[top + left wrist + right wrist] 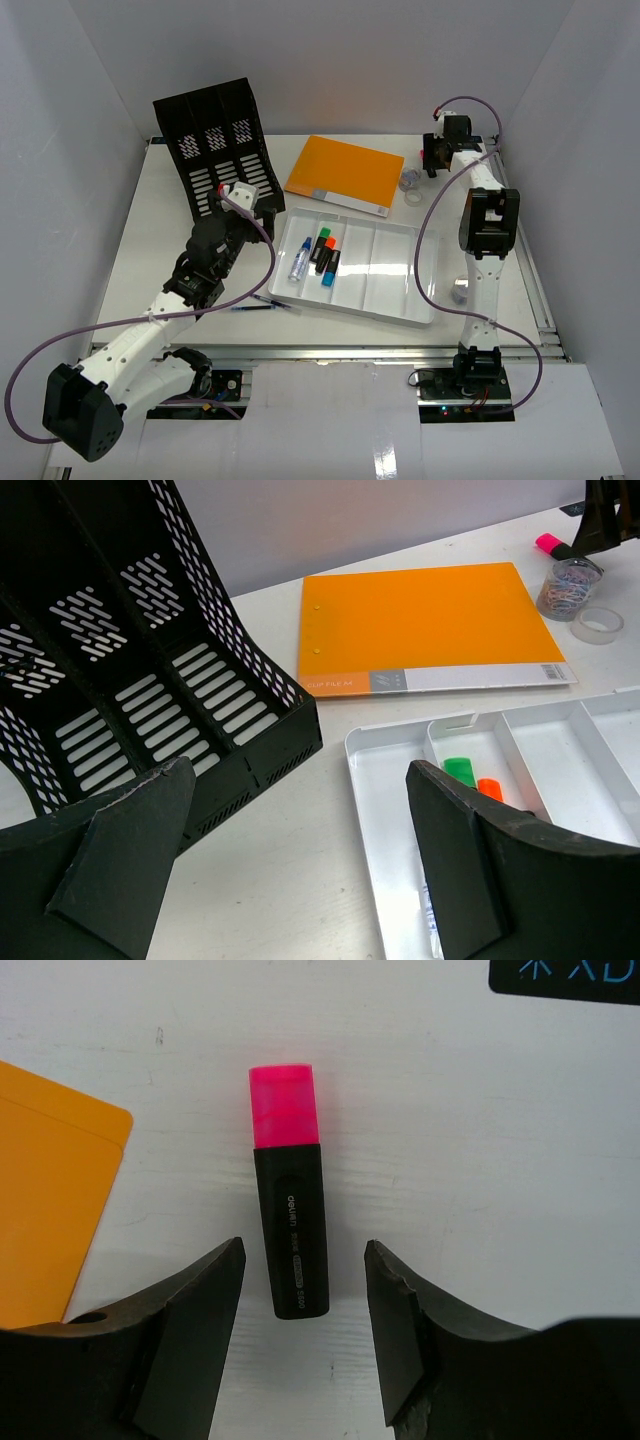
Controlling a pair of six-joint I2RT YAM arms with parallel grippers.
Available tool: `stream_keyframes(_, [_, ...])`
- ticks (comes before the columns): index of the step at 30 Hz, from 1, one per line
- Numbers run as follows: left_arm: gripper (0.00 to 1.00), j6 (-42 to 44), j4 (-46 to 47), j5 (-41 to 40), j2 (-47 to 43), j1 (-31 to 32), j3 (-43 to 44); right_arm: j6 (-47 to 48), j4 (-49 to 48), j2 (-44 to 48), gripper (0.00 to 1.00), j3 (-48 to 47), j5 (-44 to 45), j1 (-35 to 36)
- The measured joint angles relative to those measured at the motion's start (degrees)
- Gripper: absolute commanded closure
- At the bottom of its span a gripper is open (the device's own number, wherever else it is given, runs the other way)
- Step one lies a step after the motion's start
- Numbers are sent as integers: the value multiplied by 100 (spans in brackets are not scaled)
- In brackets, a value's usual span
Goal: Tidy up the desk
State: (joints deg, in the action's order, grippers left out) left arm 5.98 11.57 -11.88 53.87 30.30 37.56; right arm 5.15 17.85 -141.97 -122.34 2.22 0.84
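On the white desk (150,250) lies a pink-capped highlighter (291,1230) with a black body. It is at the far right, beside the orange folder (345,172). My right gripper (304,1248) hangs over it, open. The marker's black tail end lies between the fingers, with a gap on each side. My left gripper (300,770) stands wide open and holds nothing. It hovers over bare desk between the black file rack (150,680) and the white compartmented tray (385,820). The tray (390,270) holds green, orange and blue highlighters and a blue-capped stick (300,262).
A jar of paperclips (409,180) and a roll of clear tape (414,197) stand next to the folder's right edge. A pen (250,305) lies on the desk left of the tray. A small grey object (460,292) sits behind the right arm. White walls enclose the desk.
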Motion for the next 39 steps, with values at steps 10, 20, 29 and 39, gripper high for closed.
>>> stream_keyframes(10, [2,-1,-39,78,62,0,13,-21,-92,-460,48,-343,60,-2])
stream_keyframes(20, [2,-16,-84,168,120,0,44,-109,-232,-536,91,-376,-329,-117])
stream_keyframes(29, [2,-409,-74,1034,382,0,90,-234,-403,-77,92,369,-785,-290])
stream_keyframes(39, [2,-1978,632,2176,665,0,-48,-345,-394,2807,92,2895,-1676,-464])
